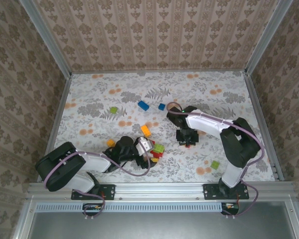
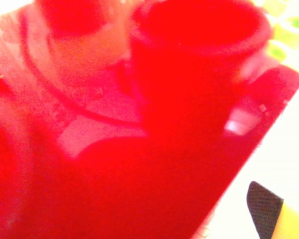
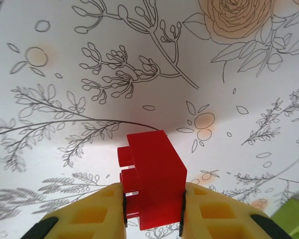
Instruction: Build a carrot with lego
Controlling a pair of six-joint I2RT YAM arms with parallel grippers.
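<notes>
My right gripper (image 1: 188,140) is shut on a red lego brick (image 3: 154,169), its studs pointing left, held just above the flowered table (image 1: 229,89). The yellow fingers (image 3: 89,214) press on both of its sides. My left gripper (image 1: 147,148) stands open at a small pile of lego: a green brick (image 1: 159,148) with red and yellow ones beside it. In the left wrist view a red brick (image 2: 154,149) is so close that it blurs. A bare strip of table separates it from the one fingertip (image 2: 264,209) that shows. Green studs (image 2: 289,30) show at the top right.
Loose bricks lie about: two blue ones (image 1: 143,105) (image 1: 161,106), a green one (image 1: 113,110), orange ones (image 1: 146,130) (image 1: 110,143), and a green one (image 1: 215,165) at the near right. Metal rails and patterned walls close the table in.
</notes>
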